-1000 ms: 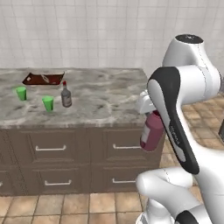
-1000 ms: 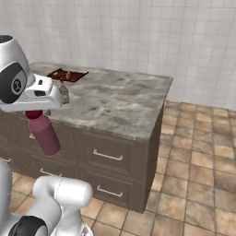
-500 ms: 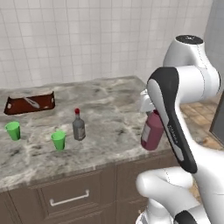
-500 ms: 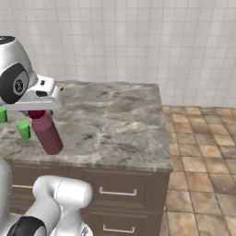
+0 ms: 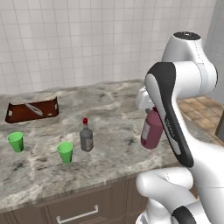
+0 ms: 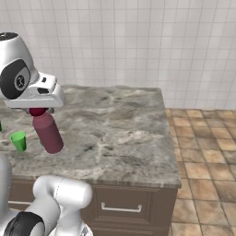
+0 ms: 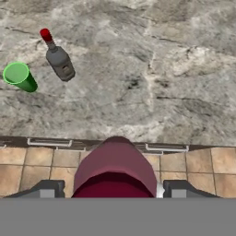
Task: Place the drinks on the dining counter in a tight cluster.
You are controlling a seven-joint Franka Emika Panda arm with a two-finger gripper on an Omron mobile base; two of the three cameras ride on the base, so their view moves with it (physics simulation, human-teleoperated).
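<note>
The dining counter point(image 5: 113, 127) is a grey-beige marbled slab over dark brown drawers, with plain white tiles behind and terracotta floor tiles to its right. On it sit a dark tray point(image 5: 31, 110) near the wall, two green cups point(image 5: 65, 152) and, just beside the nearer cup, the small grey-brown bottle point(image 5: 86, 136) with its red cap, standing upright. The gripper point(image 6: 39, 110) is clamped on the neck of the maroon bottle point(image 6: 47, 131), which hangs tilted in the air just in front of the counter's front edge.
</note>
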